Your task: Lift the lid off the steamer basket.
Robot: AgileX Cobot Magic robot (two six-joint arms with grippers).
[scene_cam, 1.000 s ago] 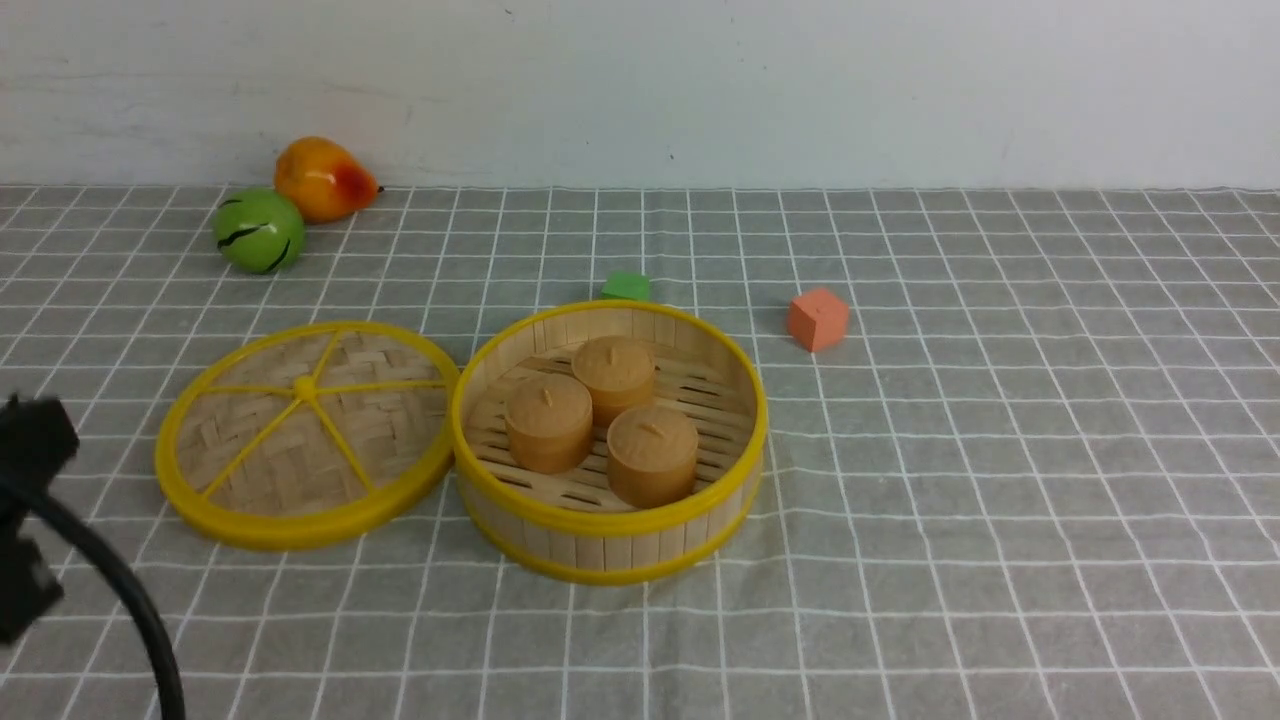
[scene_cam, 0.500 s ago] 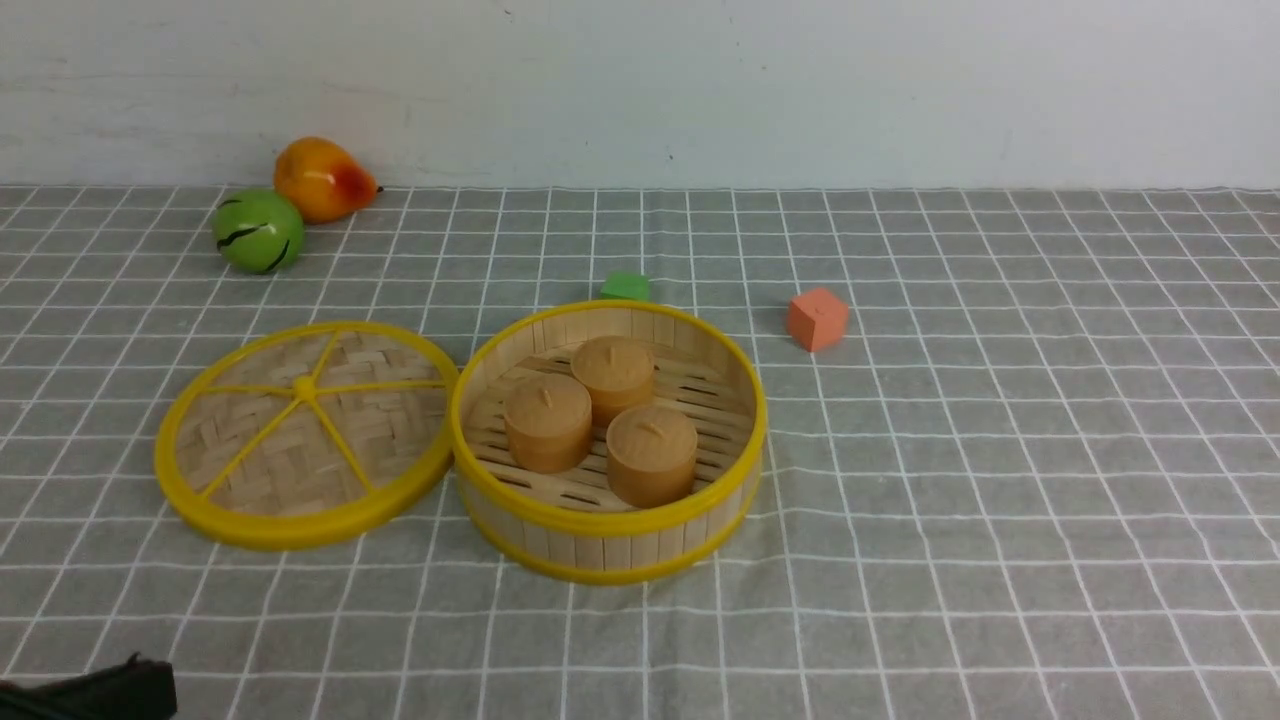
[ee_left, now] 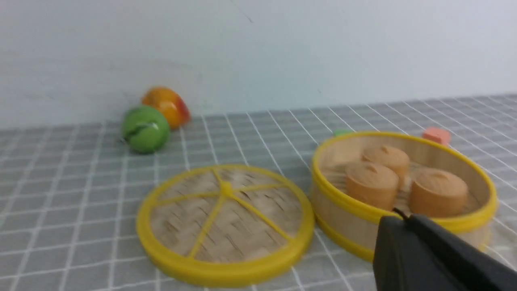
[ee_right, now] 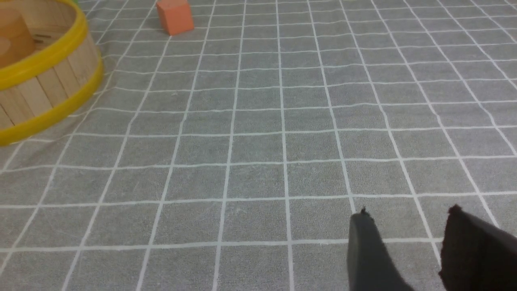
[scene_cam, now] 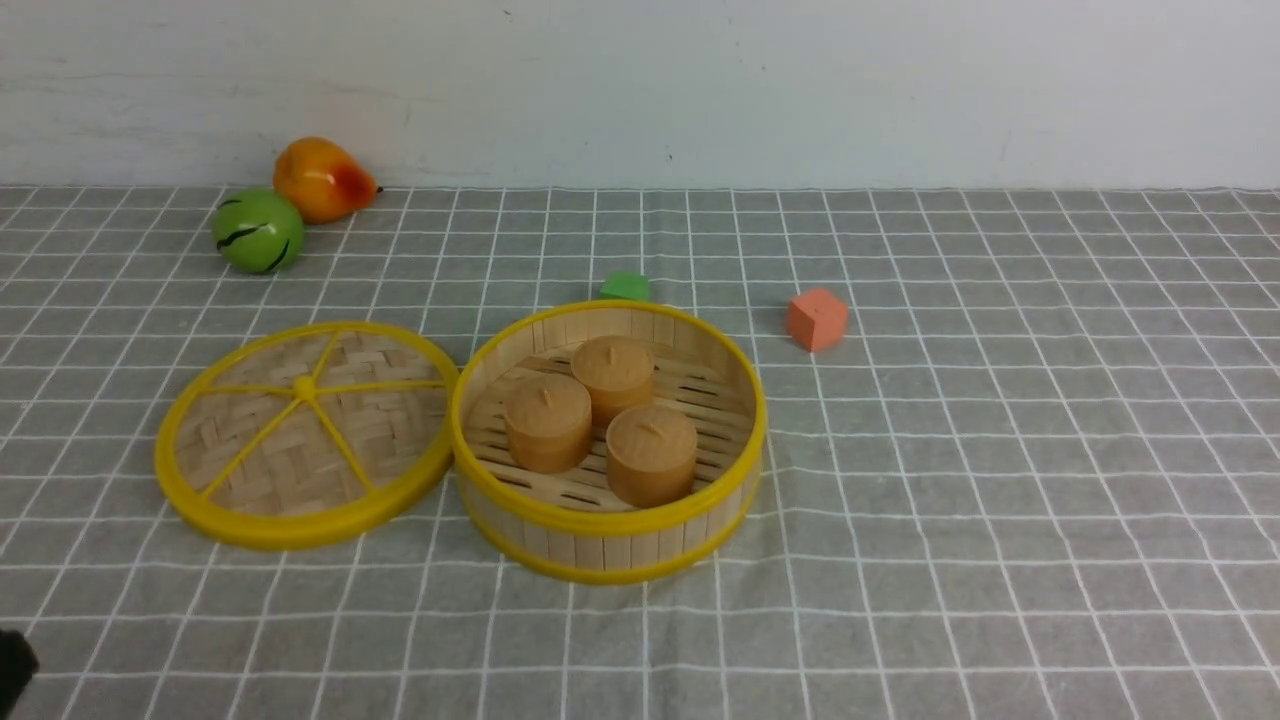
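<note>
The lid (scene_cam: 305, 432) lies flat on the grey checked cloth, just left of the steamer basket (scene_cam: 610, 515), with its rim touching the basket's wall. The basket is uncovered and holds three brown bun-shaped pieces (scene_cam: 548, 420). In the left wrist view the lid (ee_left: 224, 224) and the basket (ee_left: 351, 224) lie ahead of my left gripper (ee_left: 402, 216), which is shut, empty and drawn back from both. My right gripper (ee_right: 408, 212) is open and empty above bare cloth, to the right of the basket (ee_right: 48, 85).
An orange cube (scene_cam: 818, 319) sits behind and to the right of the basket, and a green block (scene_cam: 626, 286) just behind it. A green ball (scene_cam: 258, 230) and an orange pear-shaped fruit (scene_cam: 322, 179) lie at the back left by the wall. A black bit of my left arm (scene_cam: 12, 665) shows at the bottom left.
My left arm has drawn back down and out at the front view's bottom left; only a small black bit still shows. The lid and the basket have not moved.
</note>
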